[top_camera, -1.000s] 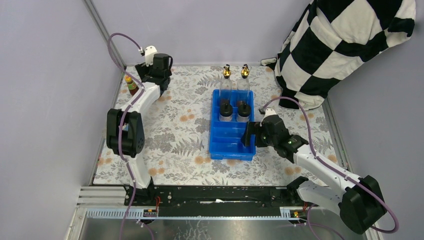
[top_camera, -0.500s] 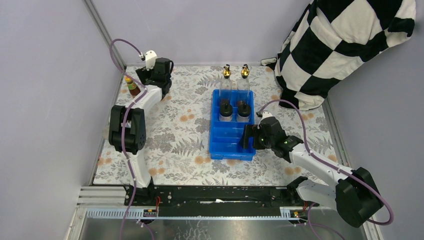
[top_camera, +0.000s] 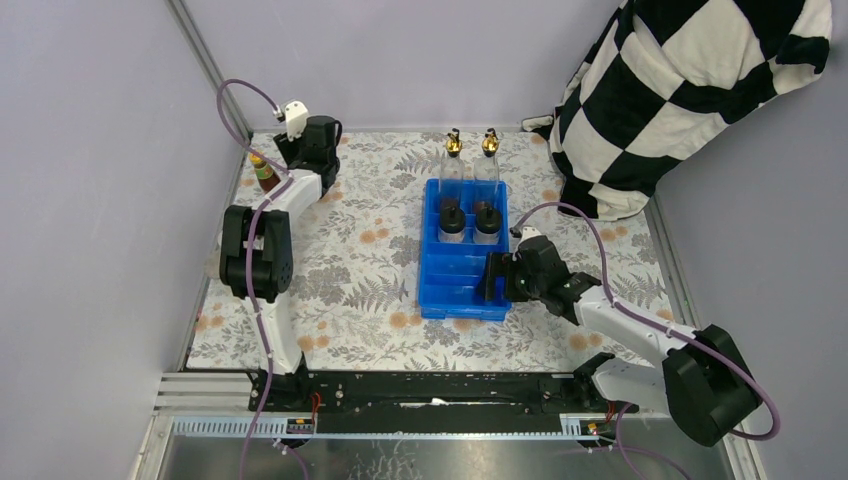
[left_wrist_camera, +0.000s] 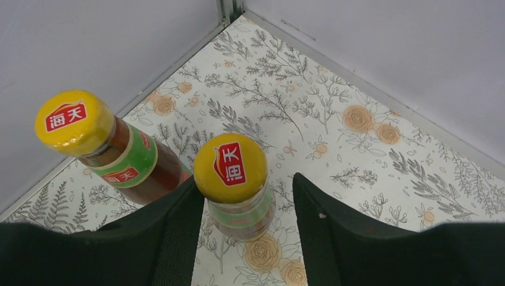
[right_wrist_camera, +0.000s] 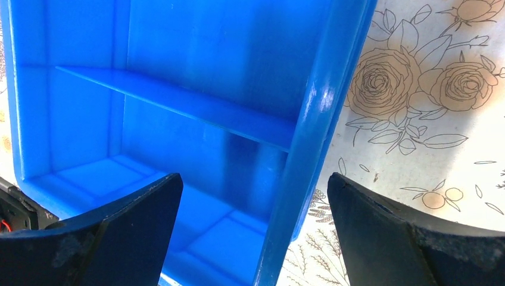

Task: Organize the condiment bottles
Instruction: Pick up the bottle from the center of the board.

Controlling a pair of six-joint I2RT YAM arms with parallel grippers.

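Two dark sauce bottles with yellow-orange caps stand in the far left corner. One bottle (left_wrist_camera: 231, 179) is between the jaws of my left gripper (left_wrist_camera: 245, 179). The left finger (left_wrist_camera: 172, 238) is against it and a gap shows at the right finger (left_wrist_camera: 333, 232), so the gripper is open. The other bottle (left_wrist_camera: 113, 152) (top_camera: 263, 172) stands just left of it. Two black-capped bottles (top_camera: 451, 222) (top_camera: 487, 221) sit in the blue tray (top_camera: 432, 300). Two gold-spouted clear bottles (top_camera: 453, 150) (top_camera: 490, 147) stand at its far end. My right gripper (right_wrist_camera: 255, 179) (top_camera: 492, 277) is open astride the tray's right wall (right_wrist_camera: 304, 149).
Grey walls meet close behind the two sauce bottles (left_wrist_camera: 119, 36). A black-and-white checkered cloth (top_camera: 690, 90) hangs over the back right corner. The tray's two near compartments (right_wrist_camera: 178, 53) hold nothing.
My left gripper shifted slightly left toward the corner and its jaws narrowed around the sauce bottle. My right gripper moved down over the tray's right wall.
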